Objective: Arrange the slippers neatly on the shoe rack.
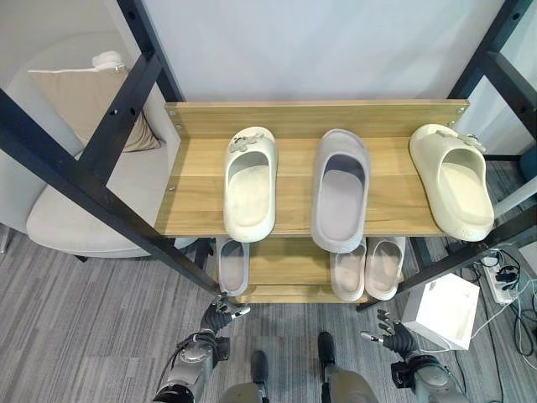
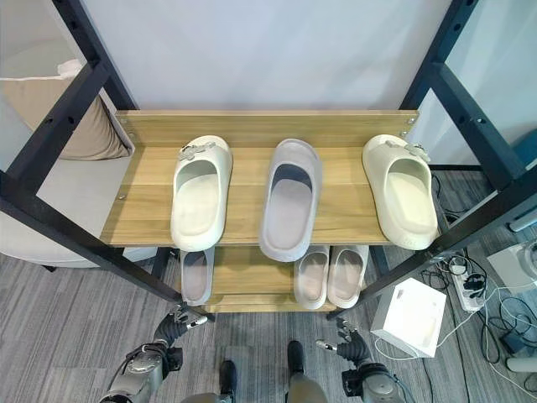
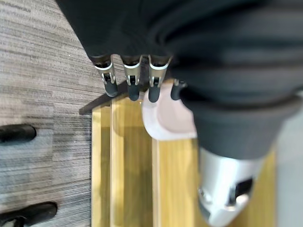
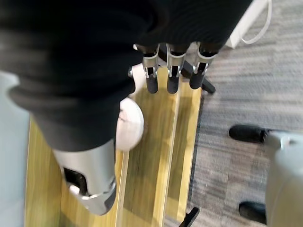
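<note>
The wooden shoe rack [image 1: 294, 117] carries three slippers on its top shelf: a cream slipper [image 1: 250, 180] at the left, a grey slipper [image 1: 340, 189] in the middle whose heel overhangs the front edge, and a second cream slipper [image 1: 453, 179] at the right, angled outward. On the lower shelf lie a grey slipper [image 1: 233, 264] and a pinkish pair [image 1: 348, 270]. My left hand [image 1: 218, 317] and right hand [image 1: 394, 334] hang low in front of the rack, both open and holding nothing. The left wrist view looks past my left hand's fingers [image 3: 110, 80] at a pinkish slipper heel [image 3: 168, 116].
A beige armchair [image 1: 75, 218] with a cushion [image 1: 92, 101] stands left of the rack. Black frame beams [image 1: 92, 197] cross in front on both sides. A white box [image 1: 445, 309] and a power strip [image 1: 502, 281] with cables lie on the grey carpet at the right.
</note>
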`<state>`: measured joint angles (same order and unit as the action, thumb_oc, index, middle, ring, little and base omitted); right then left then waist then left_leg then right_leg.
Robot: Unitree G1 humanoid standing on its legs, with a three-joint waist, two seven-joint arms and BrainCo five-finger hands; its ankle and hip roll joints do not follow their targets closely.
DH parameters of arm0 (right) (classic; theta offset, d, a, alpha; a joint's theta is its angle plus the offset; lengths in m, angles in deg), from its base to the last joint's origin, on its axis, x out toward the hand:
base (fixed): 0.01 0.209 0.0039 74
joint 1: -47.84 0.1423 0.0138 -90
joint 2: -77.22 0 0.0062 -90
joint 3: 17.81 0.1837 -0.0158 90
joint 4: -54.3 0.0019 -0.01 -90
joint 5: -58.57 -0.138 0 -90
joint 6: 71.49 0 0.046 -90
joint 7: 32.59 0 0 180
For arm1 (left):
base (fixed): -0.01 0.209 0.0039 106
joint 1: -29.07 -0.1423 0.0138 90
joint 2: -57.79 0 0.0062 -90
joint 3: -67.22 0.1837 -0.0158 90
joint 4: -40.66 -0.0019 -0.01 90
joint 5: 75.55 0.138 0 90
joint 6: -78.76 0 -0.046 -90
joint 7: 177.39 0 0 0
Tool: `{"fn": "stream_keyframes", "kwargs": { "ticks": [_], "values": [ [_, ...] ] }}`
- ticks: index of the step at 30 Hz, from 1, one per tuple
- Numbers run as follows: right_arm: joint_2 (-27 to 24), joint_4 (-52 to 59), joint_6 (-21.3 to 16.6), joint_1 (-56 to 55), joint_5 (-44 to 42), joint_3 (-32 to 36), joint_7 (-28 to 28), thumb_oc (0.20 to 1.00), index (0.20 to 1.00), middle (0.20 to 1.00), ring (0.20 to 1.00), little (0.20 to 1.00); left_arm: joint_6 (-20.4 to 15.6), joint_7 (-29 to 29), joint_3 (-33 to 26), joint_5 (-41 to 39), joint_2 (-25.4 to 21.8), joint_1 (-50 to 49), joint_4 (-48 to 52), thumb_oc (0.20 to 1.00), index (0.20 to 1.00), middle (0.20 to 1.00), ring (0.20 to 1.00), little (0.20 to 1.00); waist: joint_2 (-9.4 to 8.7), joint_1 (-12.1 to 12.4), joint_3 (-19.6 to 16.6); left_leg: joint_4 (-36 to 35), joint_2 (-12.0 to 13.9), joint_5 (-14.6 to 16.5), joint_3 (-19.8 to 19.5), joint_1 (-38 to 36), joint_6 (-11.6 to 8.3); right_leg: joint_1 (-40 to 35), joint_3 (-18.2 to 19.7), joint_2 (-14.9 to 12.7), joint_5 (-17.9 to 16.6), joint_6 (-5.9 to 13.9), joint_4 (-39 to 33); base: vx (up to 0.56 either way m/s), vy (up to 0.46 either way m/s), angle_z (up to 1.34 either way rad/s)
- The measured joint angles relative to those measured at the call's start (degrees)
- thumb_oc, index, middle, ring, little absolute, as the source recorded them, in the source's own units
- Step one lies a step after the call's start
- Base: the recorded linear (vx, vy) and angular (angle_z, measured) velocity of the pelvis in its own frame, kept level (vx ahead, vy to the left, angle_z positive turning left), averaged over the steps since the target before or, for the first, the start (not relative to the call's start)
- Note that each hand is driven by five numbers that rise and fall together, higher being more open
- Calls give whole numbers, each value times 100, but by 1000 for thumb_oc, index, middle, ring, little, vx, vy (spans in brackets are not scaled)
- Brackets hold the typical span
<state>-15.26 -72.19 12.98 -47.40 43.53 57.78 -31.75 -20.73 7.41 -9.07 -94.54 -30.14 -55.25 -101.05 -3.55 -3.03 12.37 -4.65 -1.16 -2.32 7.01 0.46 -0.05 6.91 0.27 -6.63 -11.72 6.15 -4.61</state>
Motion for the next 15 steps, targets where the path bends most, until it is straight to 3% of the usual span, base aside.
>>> {"fn": "stream_keyframes", "kwargs": {
  "ticks": [1,2,3,4,5,7,8,11,13,15],
  "values": [
    [5,251,6,67,73,-137,9,1000,1000,1000,1000,1000,-5,39,-25,-1,-87,62,2,1000,1000,1000,1000,1000,-106,61,0,2,-7,-21,70,98,71,127,65,-17,-130,31,17,-153,13,-55],
    [-77,613,10,196,202,-355,-4,1000,1000,1000,1000,1000,3,47,-28,0,-188,190,-19,1000,1000,1000,1000,1000,-150,51,41,2,41,-100,223,242,170,308,182,-13,-359,297,-11,-119,14,-43],
    [-191,1070,35,228,466,-436,-21,1000,1000,1000,1000,1000,16,53,-52,8,-207,273,-5,1000,1000,1000,1000,1000,-74,-4,67,3,148,-180,236,346,250,380,188,30,-260,549,11,-65,12,-32],
    [-547,2245,90,-91,993,-489,-49,1000,1000,1000,1000,1000,0,71,-52,16,-219,280,290,1000,1000,1000,1000,1000,65,110,40,4,418,-194,291,285,238,102,-62,112,364,479,439,-14,-14,-29],
    [-742,3244,11,-486,1356,-316,-102,1000,1000,1000,1000,1000,-33,80,-88,40,-294,172,405,1000,1000,1000,1000,1000,73,195,10,4,410,-195,327,234,229,-152,-169,11,415,517,316,23,-28,-28],
    [-904,4677,-325,-1145,1860,252,-151,1000,1000,1000,1000,1000,-33,106,-388,43,-366,106,193,1000,1000,1000,1000,1000,-262,115,-175,3,211,-207,351,225,175,-604,-148,-285,430,527,-49,16,-52,-11],
    [-1076,5157,-426,-1427,2094,492,-183,1000,1000,1000,1000,1000,-16,168,-580,42,-369,58,-60,1000,1000,1000,1000,1000,-276,22,-177,0,207,-218,406,161,126,-669,-166,-282,502,442,-45,4,-48,-29],
    [-1683,5736,-447,-2484,2609,1220,-343,1000,1000,1000,1000,1000,-10,207,-659,135,-162,-258,-58,1000,1000,1000,1000,1000,-163,-283,-266,-40,275,-180,449,114,-94,-690,-161,-205,721,321,-19,21,-45,-13],
    [-2004,6388,-578,-3235,2921,1883,-378,1000,1000,1000,1000,1000,-30,207,-578,291,12,-517,67,1000,1000,1000,1000,1000,3,-451,-346,-42,374,-200,431,106,-123,-701,-166,-140,743,293,-47,16,-14,-6],
    [-2184,6422,-724,-3087,3201,1975,-281,1000,1000,1000,1000,1000,-27,208,-425,434,75,-567,75,1000,1000,1000,1000,1000,34,-626,-389,-42,473,-210,468,52,-140,-714,-137,-42,771,223,-46,28,-13,-25]
  ]
}}
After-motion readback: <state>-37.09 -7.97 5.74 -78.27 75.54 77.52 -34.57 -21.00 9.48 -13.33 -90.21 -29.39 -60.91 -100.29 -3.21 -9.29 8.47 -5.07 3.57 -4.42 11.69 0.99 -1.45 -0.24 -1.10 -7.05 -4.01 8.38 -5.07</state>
